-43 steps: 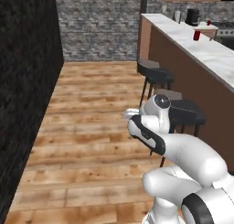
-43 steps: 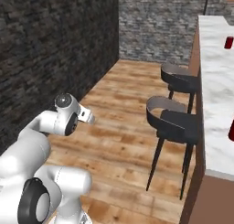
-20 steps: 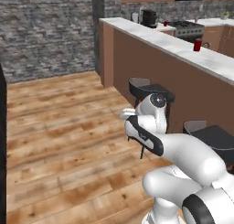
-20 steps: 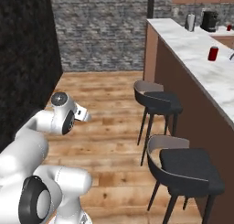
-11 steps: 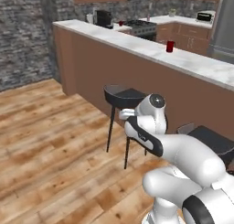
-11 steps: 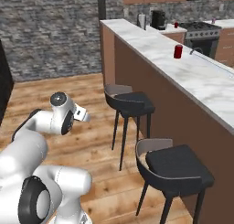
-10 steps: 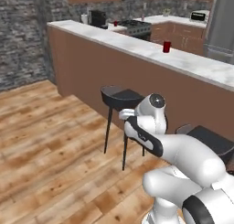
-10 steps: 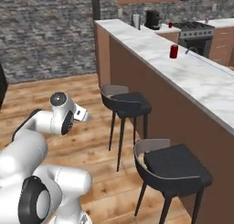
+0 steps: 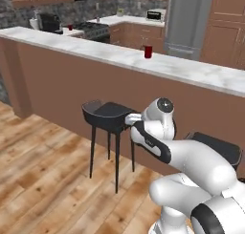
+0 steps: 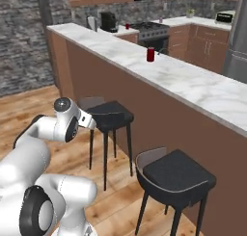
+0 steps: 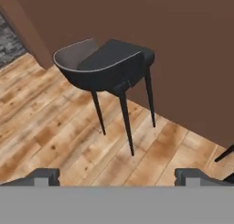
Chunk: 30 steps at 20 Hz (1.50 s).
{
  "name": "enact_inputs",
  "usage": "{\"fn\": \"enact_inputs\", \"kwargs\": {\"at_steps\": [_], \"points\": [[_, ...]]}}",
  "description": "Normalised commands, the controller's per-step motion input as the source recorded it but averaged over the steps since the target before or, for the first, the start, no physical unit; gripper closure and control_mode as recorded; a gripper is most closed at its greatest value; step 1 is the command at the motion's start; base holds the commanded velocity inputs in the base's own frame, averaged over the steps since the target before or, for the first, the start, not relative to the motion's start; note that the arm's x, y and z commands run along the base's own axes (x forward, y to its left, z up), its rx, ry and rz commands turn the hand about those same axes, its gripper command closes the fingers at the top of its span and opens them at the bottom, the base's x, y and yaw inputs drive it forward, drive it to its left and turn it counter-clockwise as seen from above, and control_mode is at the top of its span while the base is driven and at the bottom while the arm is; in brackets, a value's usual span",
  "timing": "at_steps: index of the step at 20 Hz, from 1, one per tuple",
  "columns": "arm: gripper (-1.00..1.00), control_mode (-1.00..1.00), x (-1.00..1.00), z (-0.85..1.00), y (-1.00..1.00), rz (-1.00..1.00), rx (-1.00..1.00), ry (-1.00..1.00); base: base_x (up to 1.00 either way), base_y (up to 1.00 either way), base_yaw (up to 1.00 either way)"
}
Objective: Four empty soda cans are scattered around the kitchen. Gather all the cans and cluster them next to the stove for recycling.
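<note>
One red soda can (image 9: pixel 148 52) (image 10: pixel 151 54) stands upright on the long marble counter (image 9: pixel 191 70) (image 10: pixel 193 85). Far behind it is the dark stove (image 9: pixel 94 31) (image 10: pixel 152 31), and a second small red can (image 9: pixel 70 27) (image 10: pixel 127 26) stands just beside it. My arm is folded close to my body, well short of the counter. My gripper (image 11: pixel 118 176) is open with nothing between its fingers, and it looks down at a black stool (image 11: pixel 103 67) and the wood floor.
Two black bar stools (image 9: pixel 107 114) (image 10: pixel 176 172) stand against the brown counter front between me and the cans. A steel fridge (image 9: pixel 189 18) and wooden cabinets line the back. A black coffee machine (image 10: pixel 108 21) sits left of the stove. Open wood floor lies to the left.
The whole scene has swung: the base has turned from the brick wall to face the counter and come closer. The arm stays folded and the gripper stays open.
</note>
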Motion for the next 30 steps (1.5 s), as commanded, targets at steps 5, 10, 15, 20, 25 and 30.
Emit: {"fn": "enact_inputs", "kwargs": {"at_steps": [5,10,15,20,25,30], "points": [[-1.0,1.0,0.0,0.0,0.0,0.0,0.0,0.0,0.24,0.7,-0.48],[-1.0,1.0,0.0,0.0,0.0,0.0,0.0,0.0,0.2,0.74,-0.49],[-1.0,1.0,0.0,0.0,0.0,0.0,0.0,0.0,0.3,0.73,-0.42],[-1.0,1.0,0.0,0.0,0.0,0.0,0.0,0.0,0.22,0.74,-0.32],[-1.0,1.0,0.0,0.0,0.0,0.0,0.0,0.0,0.24,0.59,-0.18],[-1.0,1.0,0.0,0.0,0.0,0.0,0.0,0.0,0.09,0.51,-0.17]]}}
